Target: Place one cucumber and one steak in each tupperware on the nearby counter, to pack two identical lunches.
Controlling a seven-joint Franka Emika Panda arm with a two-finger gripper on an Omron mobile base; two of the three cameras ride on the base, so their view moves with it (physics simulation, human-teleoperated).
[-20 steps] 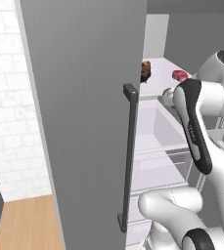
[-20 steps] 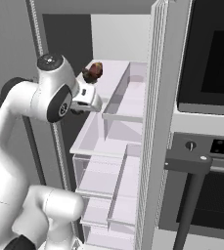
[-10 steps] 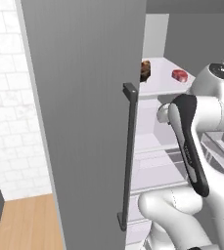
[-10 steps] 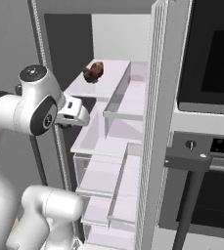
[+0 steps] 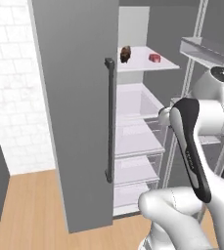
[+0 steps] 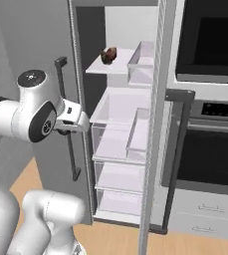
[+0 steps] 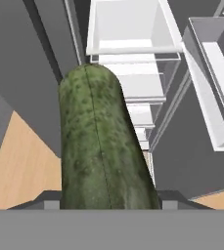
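Observation:
A dark green cucumber (image 7: 101,141) runs lengthwise up the hand view, and my gripper (image 7: 108,202) is shut on it; only the edges of the fingertips (image 7: 49,204) show beside it. My hand (image 6: 73,120) hangs in front of the open fridge at middle-shelf height. A red steak (image 5: 154,57) lies on the top fridge shelf (image 5: 143,65), with a brown lump of meat (image 5: 125,53) to its left; this brown lump (image 6: 108,55) also shows in the right base view. The tupperware and the counter are out of view.
The grey fridge door (image 5: 79,107) with its dark handle (image 5: 109,119) stands open on the left. Clear drawers (image 6: 118,137) fill the fridge's lower part. A built-in oven (image 6: 210,149) stands to the right, and wooden floor (image 5: 30,210) lies below.
My hand has drawn back and down from the top shelf with the cucumber in it. Both base views have shifted, so the fridge now looks farther away.

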